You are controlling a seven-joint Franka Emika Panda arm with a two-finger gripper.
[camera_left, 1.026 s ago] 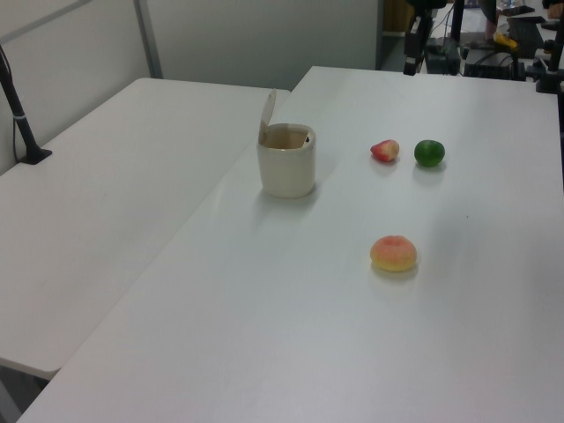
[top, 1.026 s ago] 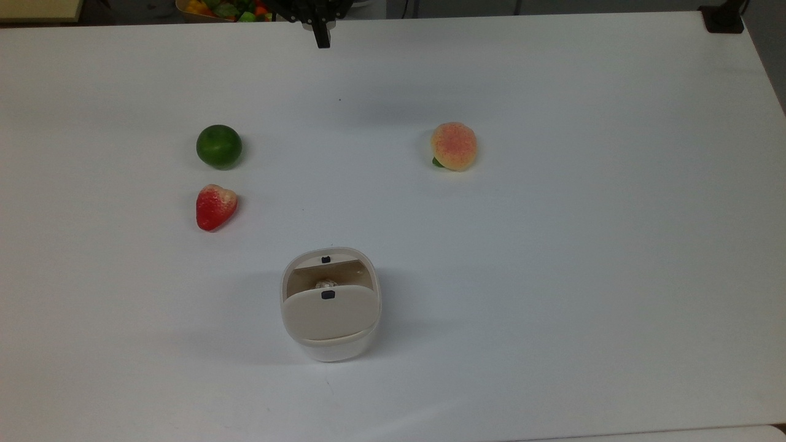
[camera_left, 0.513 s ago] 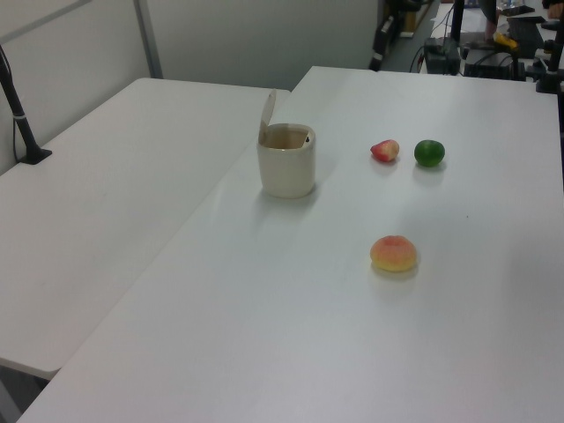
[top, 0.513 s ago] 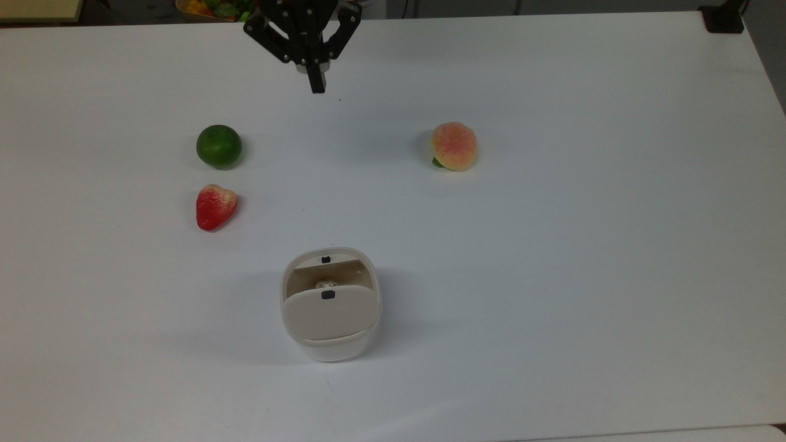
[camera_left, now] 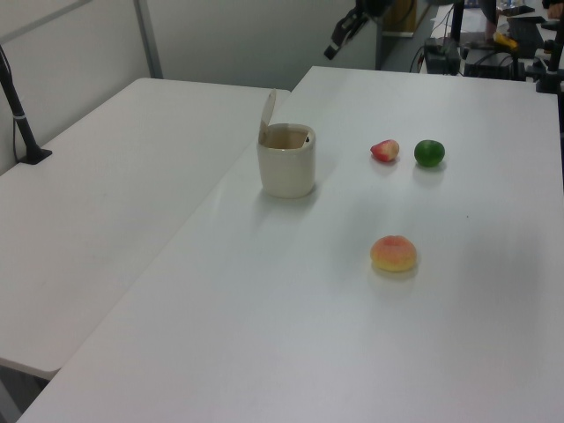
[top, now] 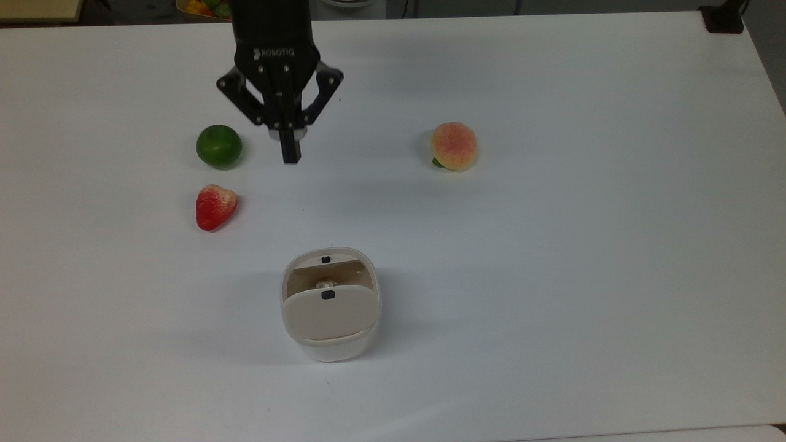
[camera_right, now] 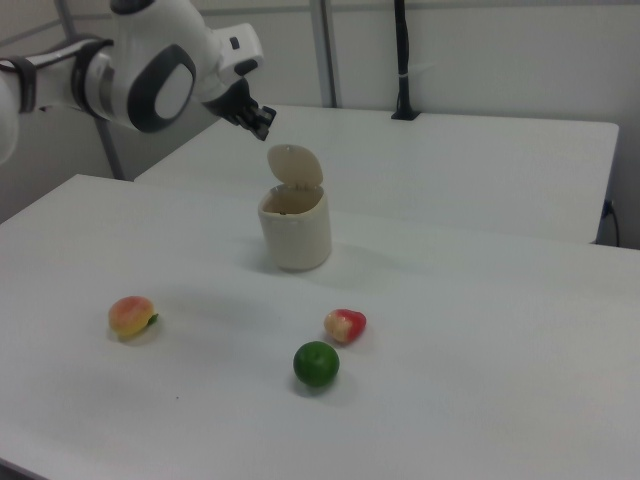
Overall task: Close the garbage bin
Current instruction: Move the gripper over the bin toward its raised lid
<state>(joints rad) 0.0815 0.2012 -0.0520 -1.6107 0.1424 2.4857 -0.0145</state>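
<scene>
In the top view the garbage bin [top: 330, 304] sits toward the near middle of the white tabletop [top: 552, 245], its beige lid [top: 330, 314] swung up so the opening faces the arm's side. The hand [top: 291, 153] hangs well apart from it, between a green lime [top: 218, 146] and a peach [top: 454, 146], fingers pressed together into one narrow tip, likely so it can push the lid rather than grip it. A strawberry [top: 215, 206] lies just below the lime.

In the left view the bin [camera_left: 286, 160] stands upright with the lid [camera_left: 267, 115] raised at its far-left edge; the hand [camera_left: 339, 41] is high above the tabletop, though its height over the bin is hard to judge here.

In the right view the hand [camera_right: 258, 120] hovers just up and to the right view's left of the raised lid [camera_right: 295, 165], still high and away from the bin on its opening side.
</scene>
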